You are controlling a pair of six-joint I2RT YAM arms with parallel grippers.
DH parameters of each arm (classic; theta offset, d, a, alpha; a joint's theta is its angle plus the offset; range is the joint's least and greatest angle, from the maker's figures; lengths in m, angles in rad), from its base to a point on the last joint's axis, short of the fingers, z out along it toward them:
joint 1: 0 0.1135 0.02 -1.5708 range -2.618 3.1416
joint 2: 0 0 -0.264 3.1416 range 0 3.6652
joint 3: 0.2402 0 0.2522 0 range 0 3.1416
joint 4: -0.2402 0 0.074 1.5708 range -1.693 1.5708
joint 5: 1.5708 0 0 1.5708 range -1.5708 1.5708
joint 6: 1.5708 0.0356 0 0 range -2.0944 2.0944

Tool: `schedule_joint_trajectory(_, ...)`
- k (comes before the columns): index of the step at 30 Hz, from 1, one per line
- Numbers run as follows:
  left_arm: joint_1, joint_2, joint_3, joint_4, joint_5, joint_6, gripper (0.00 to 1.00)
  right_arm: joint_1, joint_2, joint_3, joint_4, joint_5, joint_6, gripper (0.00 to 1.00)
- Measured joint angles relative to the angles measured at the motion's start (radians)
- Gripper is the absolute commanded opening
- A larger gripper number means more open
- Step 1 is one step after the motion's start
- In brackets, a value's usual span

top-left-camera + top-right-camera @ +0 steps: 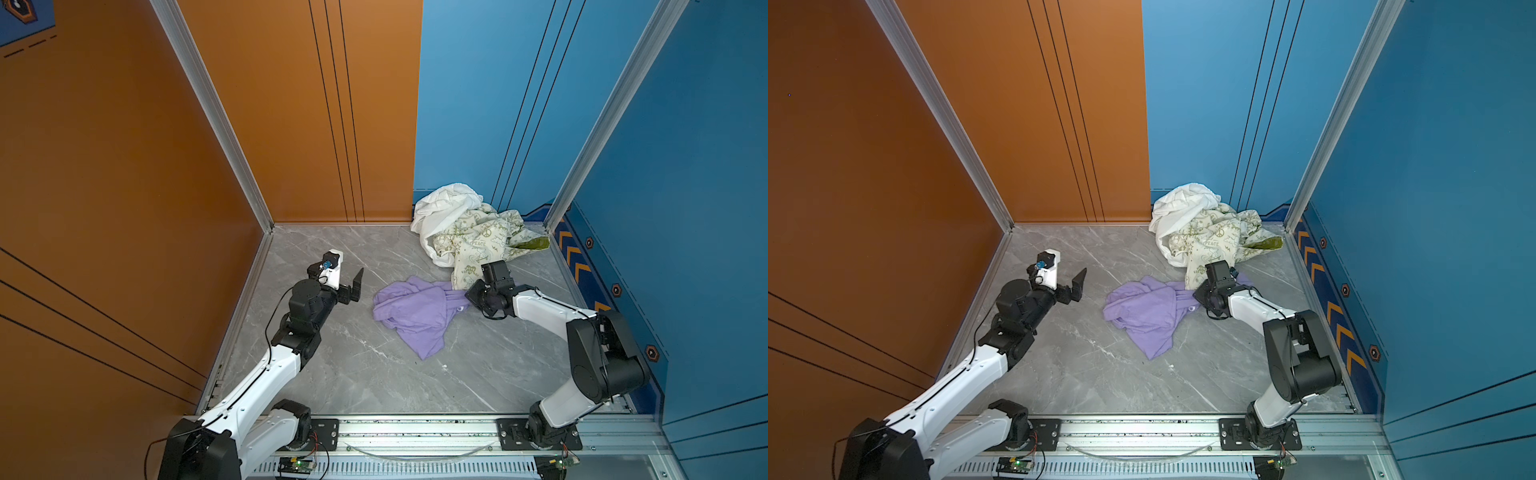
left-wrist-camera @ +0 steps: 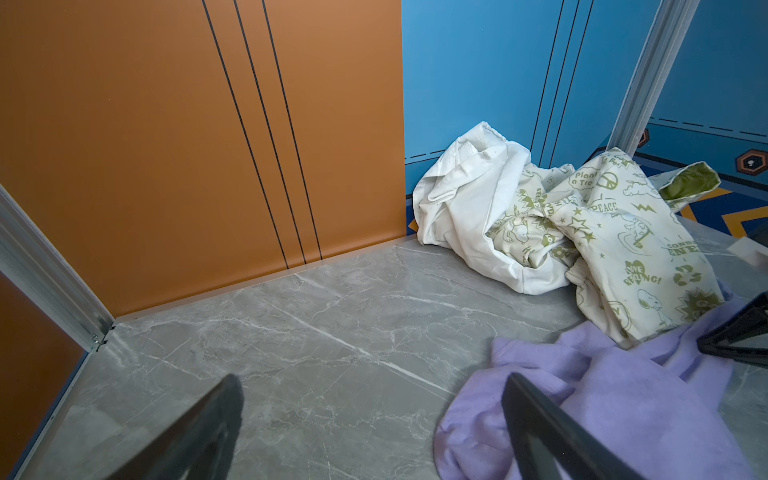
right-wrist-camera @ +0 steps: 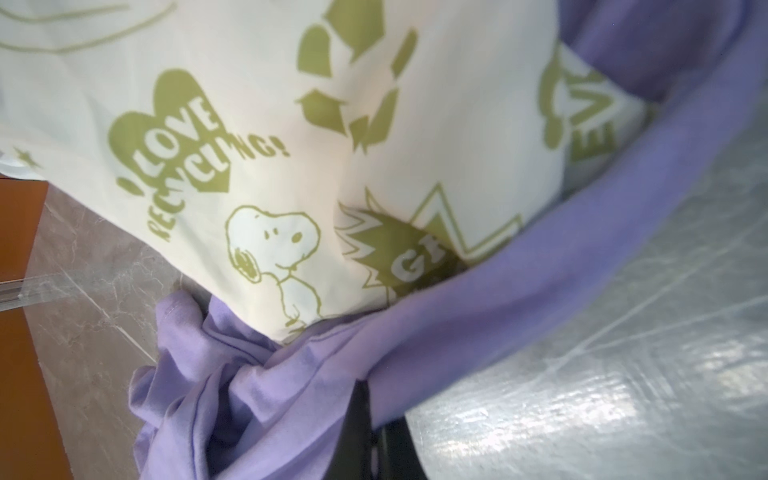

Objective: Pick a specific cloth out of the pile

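Item 1: my right tool (image 3: 362, 415). Jaws are closed tight on a bunched fold of the lilac cloth (image 1: 411, 311), low over the desk (image 1: 332, 374).
Item 2: my left tool (image 2: 374, 384). Jaws are spread wide with nothing in them, hanging over the desk's left side, apart from the cloth.
Item 3: the cloth. It lies crumpled near the desk's middle, and its far end is tucked under the cream printed cloth (image 1: 478, 245).
Item 4: the pile (image 1: 465, 232). It sits in the far right corner, with the white garment (image 1: 440, 203) against the back wall.
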Motion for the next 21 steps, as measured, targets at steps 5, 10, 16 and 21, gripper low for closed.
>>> schedule_joint_trajectory(5,0.000,0.000,0.000,0.000,0.000,0.004,0.98,-0.001,-0.144,-0.054,0.052,0.010,0.038,0.00)
schedule_joint_trajectory(10,0.000,0.000,0.000,0.000,0.001,0.004,0.98,0.000,-0.320,-0.102,0.145,0.052,0.074,0.00)
schedule_joint_trajectory(16,0.000,0.000,0.000,0.000,0.004,0.004,0.98,0.030,-0.462,-0.126,0.246,0.114,0.081,0.00)
schedule_joint_trajectory(21,0.000,0.000,0.000,0.000,0.008,0.004,0.98,0.097,-0.510,-0.114,0.309,0.150,0.028,0.00)
